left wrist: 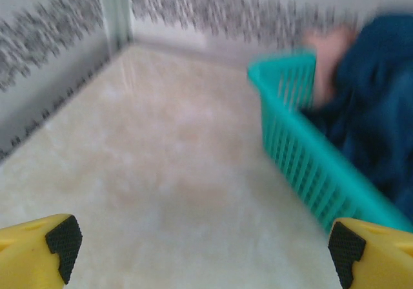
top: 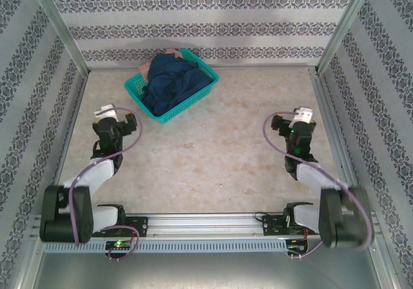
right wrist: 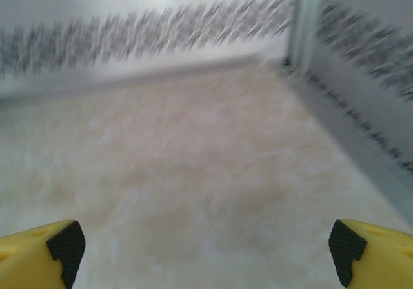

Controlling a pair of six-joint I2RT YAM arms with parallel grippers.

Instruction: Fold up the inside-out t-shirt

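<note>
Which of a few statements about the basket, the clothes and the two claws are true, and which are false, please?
1. The navy t-shirt lies bunched up inside the teal basket. True.
2. The left claw is shut on the t-shirt. False: its jaws stand wide open and hold nothing, and the basket is ahead of it to its right.
3. A pinkish-tan garment shows at the far side of the basket, beside the t-shirt. True.
4. The right claw hovers over the basket. False: it stands open over bare table, well to the basket's right.
</note>
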